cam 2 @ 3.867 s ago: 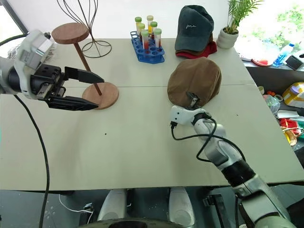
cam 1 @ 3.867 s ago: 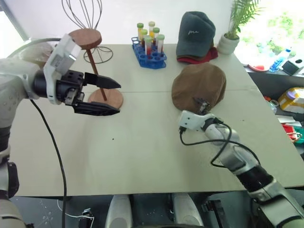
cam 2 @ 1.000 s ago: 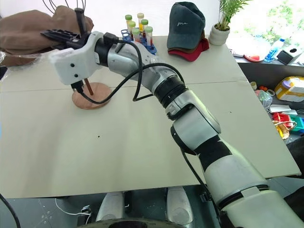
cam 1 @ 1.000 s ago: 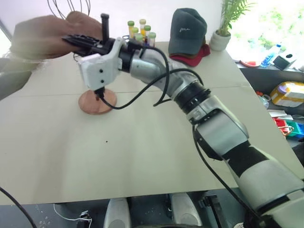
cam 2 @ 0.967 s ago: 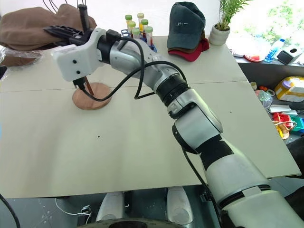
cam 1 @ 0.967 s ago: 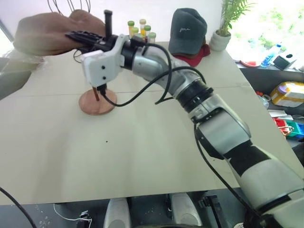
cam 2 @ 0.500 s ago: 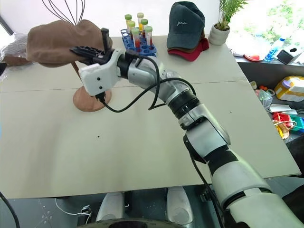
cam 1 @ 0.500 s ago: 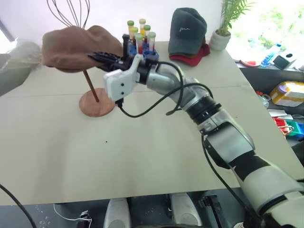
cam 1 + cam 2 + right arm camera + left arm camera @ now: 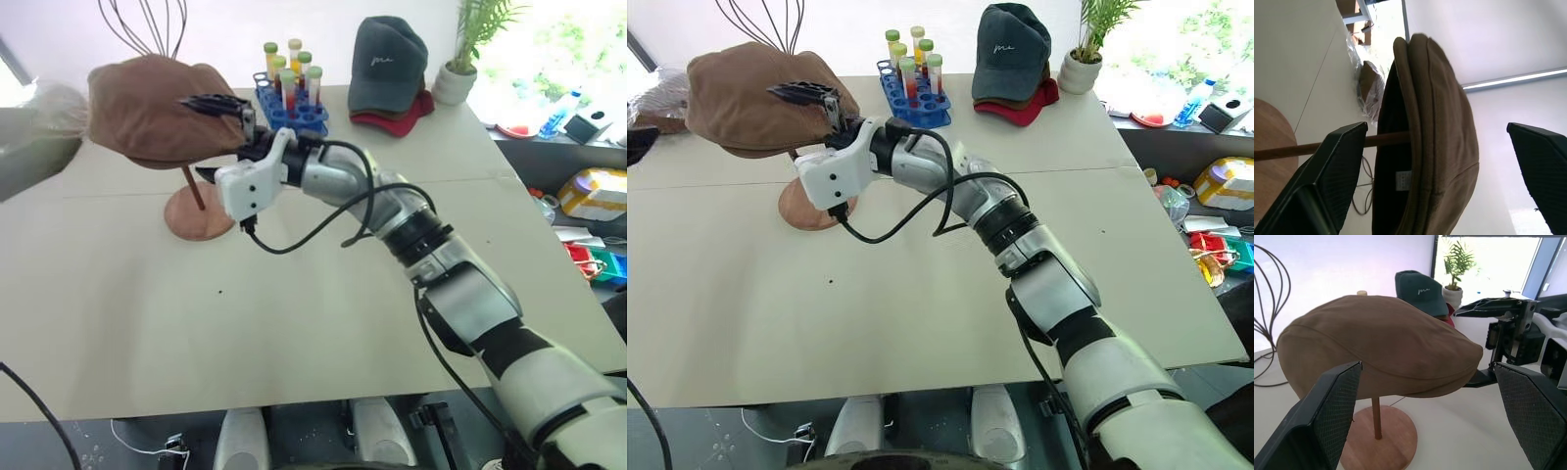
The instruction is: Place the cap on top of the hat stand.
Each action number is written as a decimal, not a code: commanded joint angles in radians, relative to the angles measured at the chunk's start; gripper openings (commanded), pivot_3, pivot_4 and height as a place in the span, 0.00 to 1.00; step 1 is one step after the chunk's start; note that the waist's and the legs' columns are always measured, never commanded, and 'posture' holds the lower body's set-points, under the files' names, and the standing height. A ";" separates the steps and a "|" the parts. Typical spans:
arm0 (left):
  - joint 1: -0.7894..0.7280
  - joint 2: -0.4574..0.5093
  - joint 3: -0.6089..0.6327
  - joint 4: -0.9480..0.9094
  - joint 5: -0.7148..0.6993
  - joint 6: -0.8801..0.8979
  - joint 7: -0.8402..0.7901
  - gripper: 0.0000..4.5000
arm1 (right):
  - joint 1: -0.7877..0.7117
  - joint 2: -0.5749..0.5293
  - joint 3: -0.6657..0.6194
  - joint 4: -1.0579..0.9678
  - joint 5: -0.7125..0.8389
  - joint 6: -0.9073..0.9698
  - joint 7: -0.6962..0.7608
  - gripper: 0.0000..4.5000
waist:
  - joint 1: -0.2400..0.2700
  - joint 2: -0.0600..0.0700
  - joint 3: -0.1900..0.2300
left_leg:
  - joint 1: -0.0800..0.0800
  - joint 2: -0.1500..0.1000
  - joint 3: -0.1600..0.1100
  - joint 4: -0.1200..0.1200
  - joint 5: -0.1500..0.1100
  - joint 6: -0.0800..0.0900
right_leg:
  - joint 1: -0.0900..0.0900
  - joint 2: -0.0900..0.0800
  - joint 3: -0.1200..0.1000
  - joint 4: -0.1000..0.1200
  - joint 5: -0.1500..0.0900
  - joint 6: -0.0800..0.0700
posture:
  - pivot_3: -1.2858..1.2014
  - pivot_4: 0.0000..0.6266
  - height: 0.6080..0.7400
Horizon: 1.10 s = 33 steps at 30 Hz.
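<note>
The brown cap [image 9: 147,108] rests on top of the hat stand, whose slanted rod [image 9: 194,186] and round wooden base [image 9: 201,213] show below it. My right gripper [image 9: 193,137] is open at the cap's near edge, one finger above the brim and one below it, holding nothing. In the right wrist view the cap [image 9: 1435,122] hangs between the spread fingers without touching them. My left gripper [image 9: 1430,421] is open on the other side of the stand, facing the cap [image 9: 1376,347] from a short distance.
A wire-frame stand [image 9: 147,24] is behind the cap. A blue rack of test tubes [image 9: 291,103] stands just right of it. Farther right are a dark grey baseball cap [image 9: 392,69] on a red one and a potted plant [image 9: 460,69].
The right gripper brought the cap down onto the stand's top, then opened and let it go. The left arm has moved aside and up a little.
</note>
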 commanded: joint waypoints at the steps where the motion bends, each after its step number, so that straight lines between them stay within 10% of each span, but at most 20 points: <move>1: -0.035 0.030 -0.025 -0.003 0.001 -0.032 -0.023 1.00 | 0.044 -0.055 -0.052 -0.135 0.079 -0.033 0.037 0.98 | 0.002 0.000 0.000 | 0.000 0.000 0.000 0.000 0.000 0.000 | 0.000 0.000 0.000 0.000 0.000 0.000 | 0.52 0.24 0.91; 8: -0.092 0.055 -0.129 0.011 0.021 -0.065 -0.075 1.00 | 0.200 -0.245 -0.114 -0.359 0.391 0.010 0.304 0.98 | 0.009 0.000 0.000 | 0.000 0.000 0.000 0.000 0.000 0.000 | 0.001 0.000 0.000 0.000 0.000 0.000 | 0.52 0.24 0.91; 13: -0.114 0.132 -0.205 0.001 0.081 -0.124 -0.176 1.00 | 0.285 -0.536 -0.274 -0.627 0.990 0.701 0.697 0.98 | 0.026 0.001 0.001 | 0.000 0.000 0.000 0.001 0.000 0.000 | 0.001 0.000 0.000 0.000 0.000 0.000 | 0.52 0.24 0.91; 19: -0.126 0.212 -0.304 -0.042 0.217 -0.281 -0.271 1.00 | 0.045 -0.738 -0.464 -0.561 1.490 1.545 0.785 0.98 | 0.024 0.005 0.004 | 0.001 0.001 0.001 0.000 0.000 0.000 | -0.001 0.000 0.000 -0.001 -0.002 -0.006 | 0.52 0.24 0.91; 33: -0.092 0.085 -0.491 -0.237 0.697 -0.694 -0.054 1.00 | -0.072 -0.719 -0.498 -0.475 1.455 1.794 0.718 0.99 | 0.033 0.005 0.004 | -0.007 0.002 0.004 0.000 0.000 0.000 | -0.008 0.000 0.001 -0.002 -0.002 -0.008 | 0.52 0.24 0.91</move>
